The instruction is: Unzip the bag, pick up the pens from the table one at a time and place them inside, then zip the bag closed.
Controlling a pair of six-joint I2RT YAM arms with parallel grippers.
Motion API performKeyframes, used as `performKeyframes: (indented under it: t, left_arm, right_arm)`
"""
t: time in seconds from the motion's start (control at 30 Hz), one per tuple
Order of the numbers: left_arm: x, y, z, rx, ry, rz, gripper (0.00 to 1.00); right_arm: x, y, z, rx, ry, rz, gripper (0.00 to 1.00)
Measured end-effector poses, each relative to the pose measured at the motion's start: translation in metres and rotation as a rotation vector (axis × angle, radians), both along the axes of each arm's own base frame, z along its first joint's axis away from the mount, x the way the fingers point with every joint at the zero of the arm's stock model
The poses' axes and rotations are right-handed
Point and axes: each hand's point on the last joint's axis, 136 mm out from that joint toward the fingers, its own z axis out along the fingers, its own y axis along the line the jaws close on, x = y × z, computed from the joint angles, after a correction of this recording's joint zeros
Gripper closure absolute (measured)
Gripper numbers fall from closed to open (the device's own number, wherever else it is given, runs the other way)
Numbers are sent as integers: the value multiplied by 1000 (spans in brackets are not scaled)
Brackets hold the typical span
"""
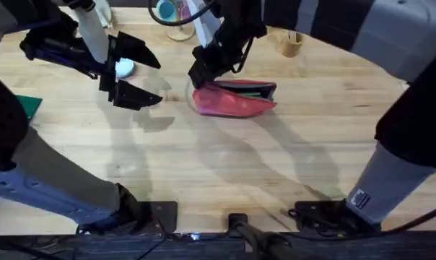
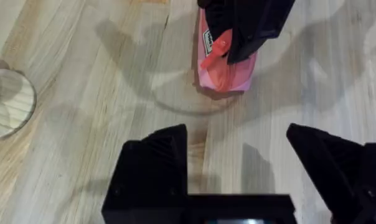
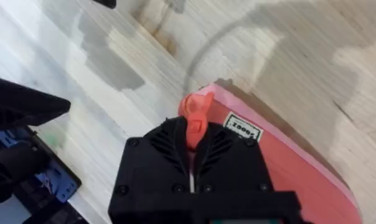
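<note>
The pink-red bag lies on the wooden table at the middle back. My right gripper is at the bag's left end, shut on the orange-red zipper pull tab, with the bag stretching away behind the fingers. In the left wrist view the bag lies ahead with the right gripper over it. My left gripper hovers open left of the bag, with nothing between its fingers. The pens are out of view.
A round wooden disc lies beyond the left gripper. A teal cup and a small wooden cup stand at the back edge. A green object lies at the far left. Bare planks stretch in front of the bag.
</note>
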Motion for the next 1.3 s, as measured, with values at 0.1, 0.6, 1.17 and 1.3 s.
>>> performKeyframes:
  t: [0.1,0.6,1.17,1.3]
  left_arm:
    - [0,0,0,0,0,0,8]
    - [0,0,0,0,0,0,7]
    - [-7,-3,3,-18,42,1,8]
    - [-7,-3,4,-23,40,3,7]
  right_arm:
    - [-1,0,0,-1,5,1,968]
    - [-2,-1,-1,4,104,-201,972]
    - [0,-1,-1,17,215,-450,970]
    - [2,0,0,27,215,-466,970]
